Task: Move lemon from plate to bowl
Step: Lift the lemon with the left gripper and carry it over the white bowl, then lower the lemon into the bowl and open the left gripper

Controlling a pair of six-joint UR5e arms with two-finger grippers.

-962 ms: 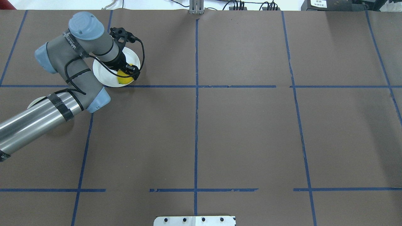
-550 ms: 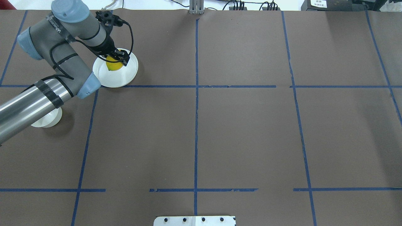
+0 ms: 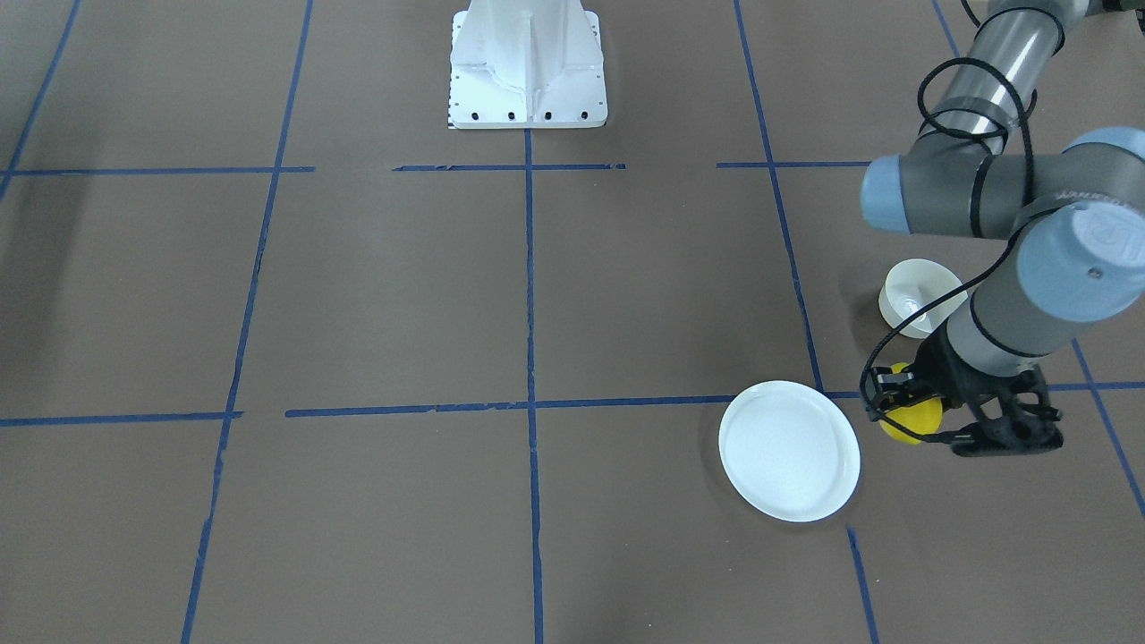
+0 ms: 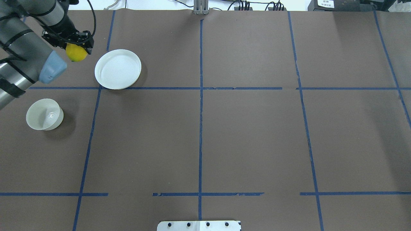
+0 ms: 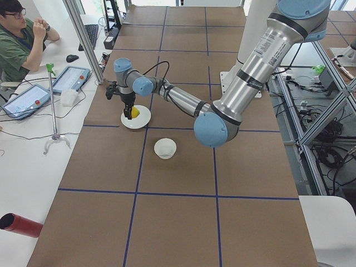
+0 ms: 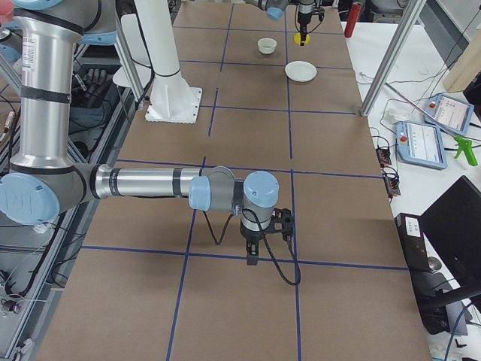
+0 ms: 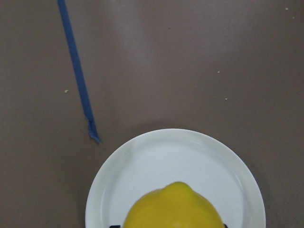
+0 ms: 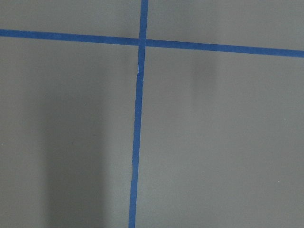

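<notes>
- You will find the left gripper (image 4: 77, 47) at the far-left corner of the brown surface (image 4: 250, 134) in the overhead view, its jaws clamped on the lemon (image 4: 75, 54)
- Lemon: off the plate (image 4: 118, 69), carried in the air, touching neither dish
- Overhead view: lemon sits between 9 and 10 o'clock from the plate, just outside its rim
- Bowl (image 4: 44, 114) stands upright, nothing in it, at about 7 o'clock from the lemon and 8 o'clock from the plate; it is well apart from both
- Front-facing view (mirrored for you): lemon (image 3: 911, 420) hangs under the left gripper (image 3: 905, 401), at 3 o'clock from the plate (image 3: 789, 450); the bowl (image 3: 920, 295) is at 12 o'clock from the lemon, partly behind the arm's cable
- Left wrist view: lemon (image 7: 173, 206) fills the bottom edge, with the plate (image 7: 156, 161) lying bare beneath and beyond it; a blue tape line (image 7: 76, 71) runs off towards 11 o'clock
- Plate is flat on the surface, nothing on it
- Right gripper (image 6: 255, 254) points down over the near part of the surface, far from both dishes; it shows only in the right side view, so you cannot tell whether its jaws are apart or together
- Right wrist view: only bare surface and crossing tape lines (image 8: 137, 142)
</notes>
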